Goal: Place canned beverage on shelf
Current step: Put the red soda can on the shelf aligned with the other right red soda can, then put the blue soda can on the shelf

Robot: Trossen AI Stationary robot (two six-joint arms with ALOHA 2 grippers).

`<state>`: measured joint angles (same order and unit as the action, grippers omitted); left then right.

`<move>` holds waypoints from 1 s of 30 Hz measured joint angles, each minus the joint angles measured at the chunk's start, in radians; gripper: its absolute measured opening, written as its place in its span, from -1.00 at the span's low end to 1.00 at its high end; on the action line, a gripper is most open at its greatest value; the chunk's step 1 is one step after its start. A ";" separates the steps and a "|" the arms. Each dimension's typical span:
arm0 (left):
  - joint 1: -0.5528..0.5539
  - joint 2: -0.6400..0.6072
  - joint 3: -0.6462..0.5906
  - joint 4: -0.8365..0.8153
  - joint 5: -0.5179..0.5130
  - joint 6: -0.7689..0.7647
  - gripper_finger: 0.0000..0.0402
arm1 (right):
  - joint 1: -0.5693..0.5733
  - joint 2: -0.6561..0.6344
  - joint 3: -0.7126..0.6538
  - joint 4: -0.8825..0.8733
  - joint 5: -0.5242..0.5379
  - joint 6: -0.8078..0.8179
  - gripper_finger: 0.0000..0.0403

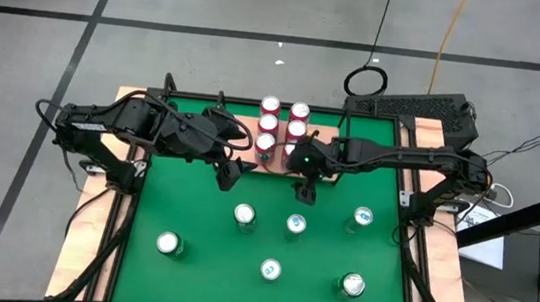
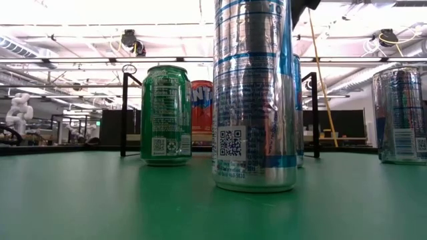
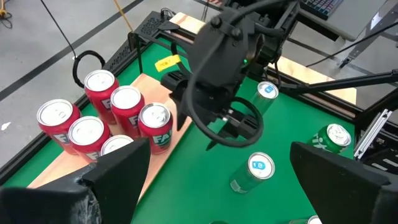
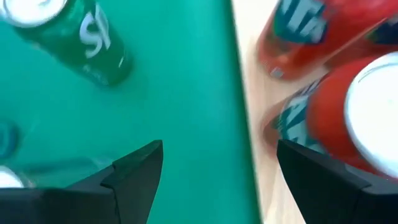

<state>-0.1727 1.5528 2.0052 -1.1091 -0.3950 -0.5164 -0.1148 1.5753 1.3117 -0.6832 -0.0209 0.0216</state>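
Note:
Several red cans (image 1: 269,123) stand upright on the light-wood shelf board (image 3: 146,84) at the far middle of the green mat; they also show in the left wrist view (image 3: 126,104). My left gripper (image 1: 229,174) hangs open and empty over the mat, just left of the shelf's near edge. My right gripper (image 1: 304,190) hangs open and empty just right of it, beside the red cans (image 4: 348,106). Green and blue-silver cans (image 1: 244,214) stand upright on the mat nearer the front. In the low view a blue-silver can (image 2: 253,93) fills the middle.
Several loose cans stand on the mat: (image 1: 297,223), (image 1: 363,217), (image 1: 170,244), (image 1: 271,269), (image 1: 353,283). A green Sprite can (image 4: 81,37) is near my right gripper. Black shelf rails (image 2: 123,113) rise at the board's sides. The two arms are close together above the shelf's front.

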 joint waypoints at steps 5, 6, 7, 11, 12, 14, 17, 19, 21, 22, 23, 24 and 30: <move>0.000 0.000 0.000 0.000 0.000 0.007 0.91 | 0.001 0.000 0.000 -0.008 0.029 -0.001 0.51; 0.000 0.000 0.000 0.000 0.000 0.007 0.91 | -0.003 0.000 0.000 -0.004 0.029 -0.001 0.51; 0.000 0.000 0.000 -0.001 0.000 0.008 0.91 | -0.005 0.000 0.000 -0.002 0.029 0.000 0.51; 0.000 0.000 0.000 -0.008 0.000 0.008 0.91 | -0.016 0.000 0.000 -0.002 0.036 0.002 0.51; 0.000 0.000 0.000 -0.012 0.000 0.007 0.91 | -0.017 0.000 0.000 -0.003 0.049 0.005 0.51; 0.000 0.000 0.000 -0.021 0.000 0.002 0.91 | -0.016 0.000 0.000 -0.005 0.073 0.008 0.51; 0.000 0.000 0.000 -0.042 0.001 -0.002 0.91 | -0.016 0.000 0.000 -0.001 0.073 0.009 0.51; 0.000 0.000 0.000 -0.050 0.007 -0.003 0.91 | -0.016 0.000 0.000 0.000 0.073 0.016 0.51; 0.000 0.000 0.000 -0.057 0.014 -0.003 0.91 | -0.012 0.000 0.000 -0.004 0.073 0.031 0.51; -0.001 0.000 0.000 -0.056 0.019 -0.003 0.91 | -0.009 0.000 0.000 -0.009 0.073 0.041 0.51; -0.003 0.000 0.000 -0.056 0.020 -0.003 0.91 | -0.006 0.000 0.000 -0.013 0.073 0.050 0.51; -0.006 0.000 0.000 -0.056 0.021 -0.003 0.91 | -0.002 0.000 0.000 -0.017 0.073 0.060 0.51; -0.028 0.000 0.000 -0.072 0.024 -0.004 0.91 | 0.036 0.000 0.000 -0.034 0.069 0.169 0.51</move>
<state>-0.2008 1.5528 2.0052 -1.1809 -0.3709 -0.5200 -0.0793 1.5753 1.3117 -0.7174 0.0485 0.1906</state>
